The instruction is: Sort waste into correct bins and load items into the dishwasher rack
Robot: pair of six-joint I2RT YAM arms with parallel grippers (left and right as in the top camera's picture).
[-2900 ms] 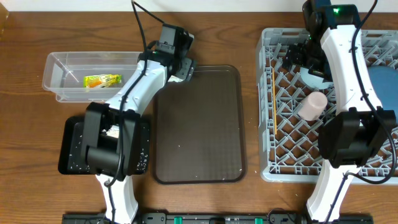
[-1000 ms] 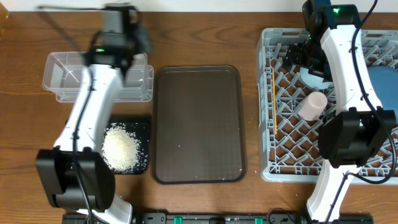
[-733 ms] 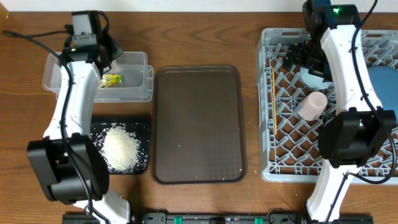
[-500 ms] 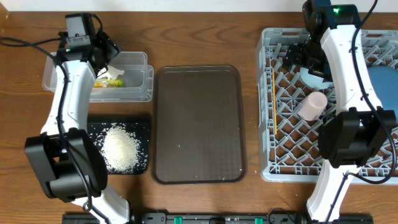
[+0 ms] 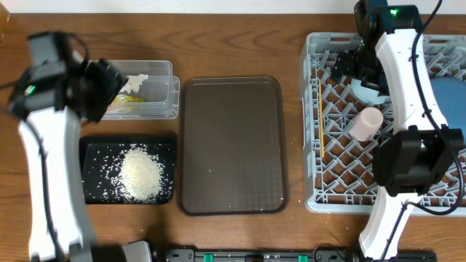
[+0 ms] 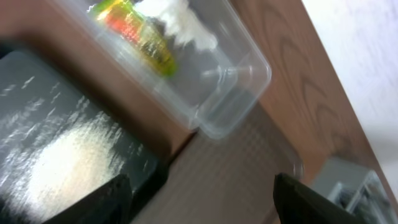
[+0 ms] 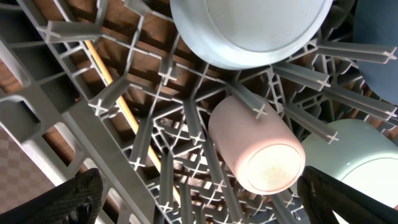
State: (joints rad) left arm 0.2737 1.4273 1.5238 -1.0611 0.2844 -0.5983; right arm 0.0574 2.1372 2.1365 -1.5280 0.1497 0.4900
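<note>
The clear tub (image 5: 156, 94) holds the yellow-green wrapper (image 5: 129, 97) and the white tissue (image 5: 137, 80); the left wrist view shows the tub (image 6: 236, 74), wrapper (image 6: 134, 34) and tissue (image 6: 177, 15). The rice heap (image 5: 142, 175) lies in the black tray (image 5: 95, 149), also seen from the left wrist (image 6: 68, 162). My left gripper (image 5: 98, 91) is blurred at the tub's left end, open and empty (image 6: 205, 199). My right gripper (image 5: 351, 67) hangs open (image 7: 211, 205) over the grey rack (image 5: 320, 196), above the pink cup (image 7: 258, 146), light-blue bowl (image 7: 249, 25), pale-green bowl (image 7: 354, 155), dark-blue dish (image 5: 448, 94) and wooden stick (image 5: 319, 116).
A large brown serving tray (image 5: 233, 145) lies between the bins and the rack, with a few stray grains on it. The left arm stands along the table's left side beside the black tray.
My left arm swung from the brown tray's top-left corner to the tub, left the tissue there, and has pulled back to the left. The right arm has not moved.
</note>
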